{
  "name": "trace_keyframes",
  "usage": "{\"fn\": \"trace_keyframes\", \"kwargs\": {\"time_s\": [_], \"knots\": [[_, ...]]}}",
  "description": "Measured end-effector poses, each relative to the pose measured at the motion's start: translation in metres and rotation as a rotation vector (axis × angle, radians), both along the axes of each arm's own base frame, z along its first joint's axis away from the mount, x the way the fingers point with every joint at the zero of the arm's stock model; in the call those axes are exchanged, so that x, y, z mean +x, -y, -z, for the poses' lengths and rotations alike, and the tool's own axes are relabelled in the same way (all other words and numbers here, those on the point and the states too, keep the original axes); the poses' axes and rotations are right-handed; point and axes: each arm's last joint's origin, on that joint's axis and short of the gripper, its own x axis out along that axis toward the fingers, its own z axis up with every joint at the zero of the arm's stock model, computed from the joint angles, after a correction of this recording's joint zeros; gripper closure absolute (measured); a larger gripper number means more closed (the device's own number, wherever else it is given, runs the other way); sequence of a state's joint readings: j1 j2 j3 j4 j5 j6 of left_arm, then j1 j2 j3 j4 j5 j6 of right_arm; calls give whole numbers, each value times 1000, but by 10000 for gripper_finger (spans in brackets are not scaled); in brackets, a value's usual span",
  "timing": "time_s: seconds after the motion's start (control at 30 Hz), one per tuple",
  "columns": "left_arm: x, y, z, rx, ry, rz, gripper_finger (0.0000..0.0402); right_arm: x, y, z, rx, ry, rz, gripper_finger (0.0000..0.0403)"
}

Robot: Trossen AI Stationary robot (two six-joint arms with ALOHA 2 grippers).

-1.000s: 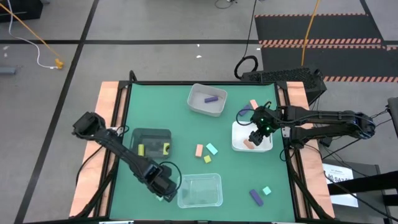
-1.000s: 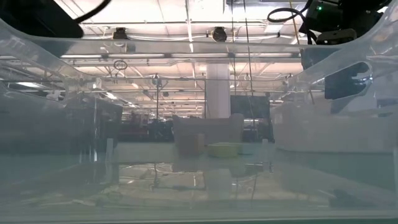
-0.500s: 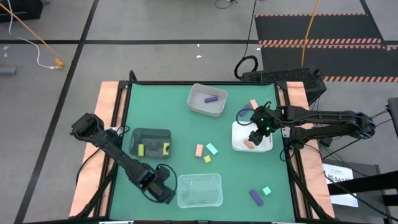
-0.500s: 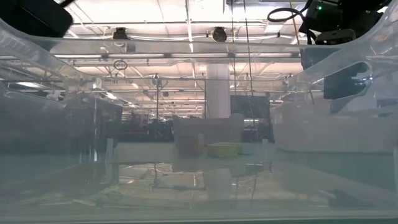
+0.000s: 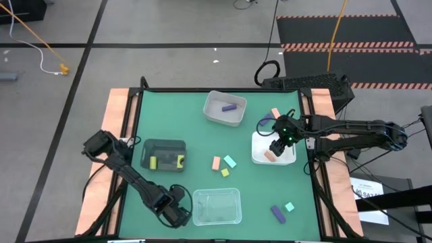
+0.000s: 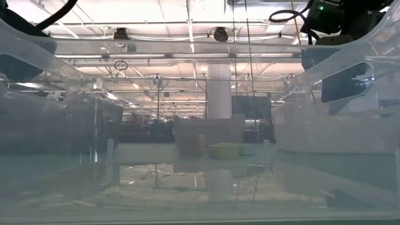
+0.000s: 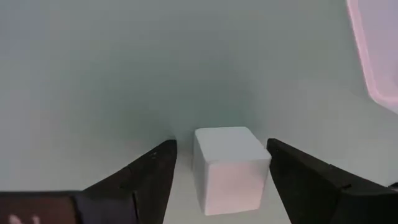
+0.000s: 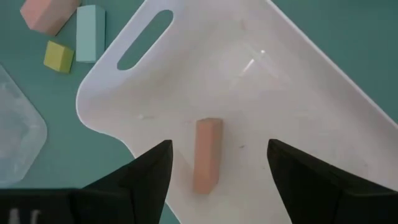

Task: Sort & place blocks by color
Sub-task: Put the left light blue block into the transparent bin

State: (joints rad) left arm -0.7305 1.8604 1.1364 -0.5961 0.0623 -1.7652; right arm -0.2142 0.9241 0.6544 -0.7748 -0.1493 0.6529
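A pale mint-green cube (image 7: 229,167) rests on the green table just left of the clear tray (image 5: 217,206). My left gripper (image 5: 175,214) (image 7: 221,149) points down over it, open, one finger on either side, and I cannot see either finger touching it. My right gripper (image 5: 278,146) (image 8: 217,149) hangs open above the white tray (image 5: 260,143), where a salmon bar (image 8: 207,154) lies flat. A purple bar (image 5: 229,106) lies in the grey tray (image 5: 214,115), and yellow blocks (image 5: 153,162) in the black tray (image 5: 164,146).
Loose salmon (image 5: 216,163), mint (image 5: 230,161) and yellow (image 5: 225,172) blocks lie mid-table. A purple bar (image 5: 277,213) and a mint block (image 5: 289,206) lie near the right front corner. Another salmon block (image 5: 275,113) sits beyond the white tray.
My left gripper has gone toward the table's near edge and down, alongside the clear tray's left side, ending over the mint cube. The right arm has kept still.
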Motion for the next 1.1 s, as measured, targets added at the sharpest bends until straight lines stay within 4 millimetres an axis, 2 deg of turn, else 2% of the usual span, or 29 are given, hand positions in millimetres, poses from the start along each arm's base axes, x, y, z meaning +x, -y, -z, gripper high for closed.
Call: {"fn": "trace_keyframes", "kwargs": {"time_s": [0.1, 0.17, 0.33, 0.47, 0.63, 0.77, 0.9, 1.1], "knots": [[2, 0, 7, -1, -27, -19, 153, 0, 0, 0, -1, 4, 1, 149], [2, 0, 9, 0, -37, -27, 171, 1, 0, 0, -1, 8, 1, 149], [-1, -3, 1, -4, -51, -61, 270, 1, 0, 0, -1, 8, 1, 149], [-7, -8, -10, 10, -56, -108, 270, 1, 0, 0, -6, 11, -7, 149], [-10, -13, -38, 9, 65, -175, 270, 2, 1, -1, -10, 27, -9, 149], [-13, -22, -67, 51, 255, -244, 270, 3, 1, -2, -13, 40, -9, 149], [-8, -32, -96, 178, 579, -298, 270, 7, 1, -4, -22, 78, -9, 149], [25, -54, -125, 345, 908, -248, 270, 18, 4, -11, -67, 216, -31, 149]]}}
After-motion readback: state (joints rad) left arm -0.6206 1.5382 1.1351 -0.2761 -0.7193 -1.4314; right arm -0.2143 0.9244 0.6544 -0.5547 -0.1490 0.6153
